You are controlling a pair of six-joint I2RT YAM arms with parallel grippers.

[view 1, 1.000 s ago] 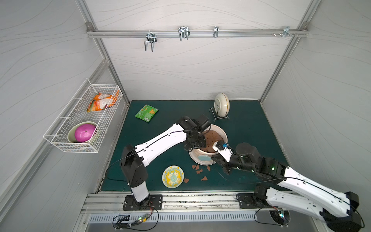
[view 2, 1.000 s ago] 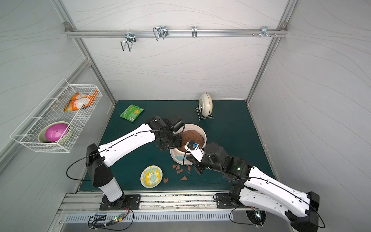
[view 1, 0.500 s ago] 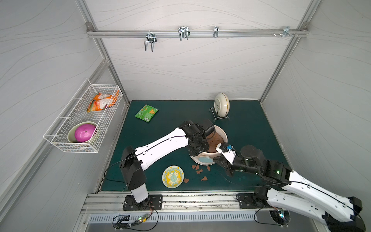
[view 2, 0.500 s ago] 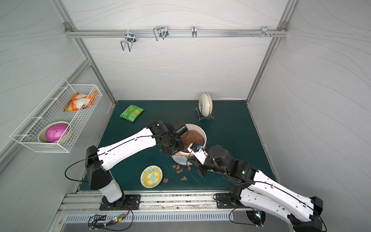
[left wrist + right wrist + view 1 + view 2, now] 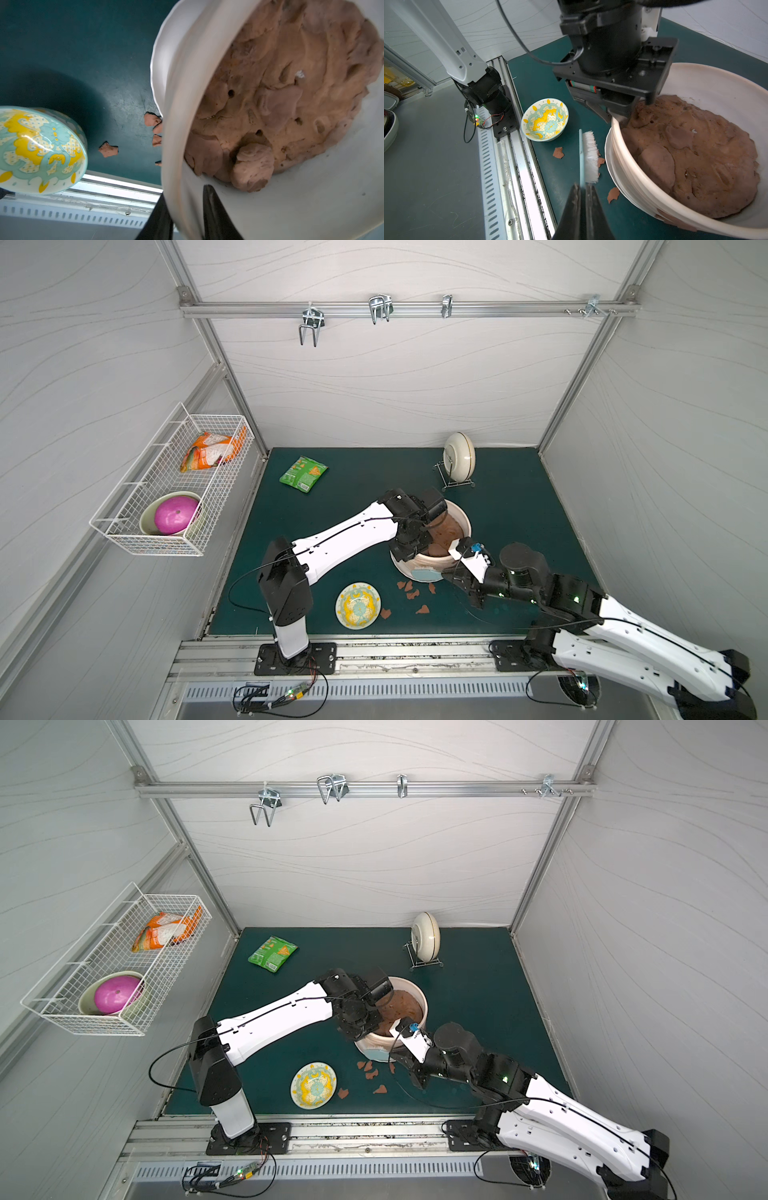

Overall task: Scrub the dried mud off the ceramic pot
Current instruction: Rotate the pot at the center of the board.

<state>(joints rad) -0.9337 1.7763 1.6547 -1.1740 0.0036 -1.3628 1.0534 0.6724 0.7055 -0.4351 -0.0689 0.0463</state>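
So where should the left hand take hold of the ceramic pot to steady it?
Pinch the rim wall of the ceramic pot on the side facing the left arm, coming down from above, one finger inside, one outside. The wall is thin and upright, and the soil sits below the rim. The left hand straddles it there.

Patterned bowl (image 5: 358, 605) front — green snack packet (image 5: 304, 474) back.
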